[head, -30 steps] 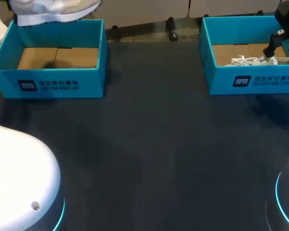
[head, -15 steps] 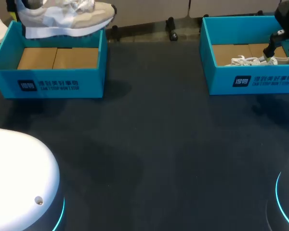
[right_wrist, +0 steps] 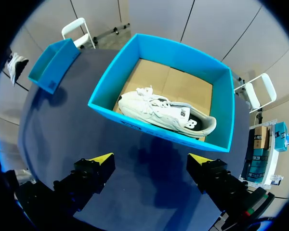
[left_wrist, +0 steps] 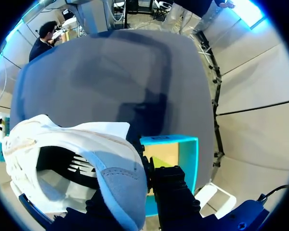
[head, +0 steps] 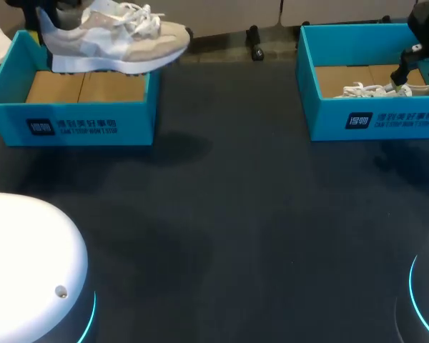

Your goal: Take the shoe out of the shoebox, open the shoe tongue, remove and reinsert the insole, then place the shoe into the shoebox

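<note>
In the head view, the left claw [head: 39, 25] was clamped on the heel of a beige shoe [head: 118, 44]. The shoe hung in the air. Its toe pointed away from the claw, toward the middle of the dark table [head: 236, 214]. Just under the claw and the shoe sat the left shoebox [head: 79, 123]. It was blue and open, and its brown floor showed. The shoe's toe stuck out past the side wall of that box. The right claw [head: 415, 71] was well apart from the left one. It hung over the right shoebox [head: 386, 118], and a white shoe [head: 375, 91] lay inside the box, under the claw.

In the left wrist view, the grey heel of the beige shoe was squeezed in the left claw [left_wrist: 135, 190]. One black finger [left_wrist: 171, 190] with a bit of yellow at its tip showed just beside the heel. The other finger was hidden by the shoe. The shoe's dark opening faced the camera, and white marks on its dark insole showed inside. The left shoebox showed just past the finger. The table spread out ahead of the claw.

In the right wrist view, the right claw [right_wrist: 149, 159] had its two yellow-tipped fingers wide apart with nothing between them. The right shoebox was ahead of the claw. The white shoe lay on the box's brown floor, along the wall nearest the claw. The left shoebox sat farther ahead and off to one side.
</note>
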`<state>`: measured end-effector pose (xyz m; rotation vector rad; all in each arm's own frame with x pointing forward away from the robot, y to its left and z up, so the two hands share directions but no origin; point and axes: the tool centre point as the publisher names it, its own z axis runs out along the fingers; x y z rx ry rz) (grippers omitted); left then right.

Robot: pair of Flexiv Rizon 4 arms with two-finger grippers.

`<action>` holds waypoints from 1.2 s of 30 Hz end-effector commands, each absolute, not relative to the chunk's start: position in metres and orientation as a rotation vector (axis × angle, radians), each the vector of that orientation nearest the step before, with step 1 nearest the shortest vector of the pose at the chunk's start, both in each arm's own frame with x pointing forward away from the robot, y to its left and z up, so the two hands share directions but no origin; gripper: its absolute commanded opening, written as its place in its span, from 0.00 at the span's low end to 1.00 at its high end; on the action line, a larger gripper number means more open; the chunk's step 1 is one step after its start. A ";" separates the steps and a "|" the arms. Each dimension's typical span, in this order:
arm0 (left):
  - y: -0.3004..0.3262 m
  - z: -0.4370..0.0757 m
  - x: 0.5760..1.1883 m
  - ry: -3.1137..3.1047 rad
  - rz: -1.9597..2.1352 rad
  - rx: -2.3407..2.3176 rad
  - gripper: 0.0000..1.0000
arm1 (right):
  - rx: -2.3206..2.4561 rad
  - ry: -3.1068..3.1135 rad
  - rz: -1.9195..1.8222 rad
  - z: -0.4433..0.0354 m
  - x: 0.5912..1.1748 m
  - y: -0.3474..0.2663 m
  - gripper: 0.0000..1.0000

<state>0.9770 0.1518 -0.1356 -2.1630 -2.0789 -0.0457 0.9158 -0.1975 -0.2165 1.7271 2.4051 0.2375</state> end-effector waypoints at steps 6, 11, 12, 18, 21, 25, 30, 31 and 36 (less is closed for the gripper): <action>0.129 -0.134 0.940 -2.135 -0.271 -2.276 0.00 | 1.728 2.403 0.236 -0.217 0.916 -0.197 1.00; 0.117 -0.134 0.919 -2.120 -0.270 -2.284 0.00 | 1.728 2.403 0.236 -0.217 0.916 -0.197 1.00; 0.115 -0.135 0.914 -2.117 -0.268 -2.286 0.00 | 1.728 2.403 0.236 -0.217 0.916 -0.197 1.00; 0.104 -0.138 0.893 -2.114 -0.257 -2.284 0.00 | 1.728 2.403 0.236 -0.217 0.916 -0.197 1.00; 0.098 -0.140 0.882 -2.120 -0.247 -2.280 0.00 | 1.728 2.403 0.236 -0.217 0.916 -0.197 1.00; 0.087 -0.144 0.867 -2.131 -0.237 -2.267 0.00 | 1.728 2.403 0.236 -0.217 0.916 -0.197 1.00; 0.071 -0.146 0.845 -2.180 -0.251 -2.236 0.00 | 1.728 2.403 0.236 -0.217 0.916 -0.197 1.00; 0.068 -0.146 0.843 -2.186 -0.252 -2.231 0.00 | 1.728 2.403 0.236 -0.217 0.916 -0.197 1.00; 0.051 -0.152 0.825 -2.248 -0.250 -2.192 0.00 | 1.728 2.403 0.236 -0.217 0.916 -0.197 1.00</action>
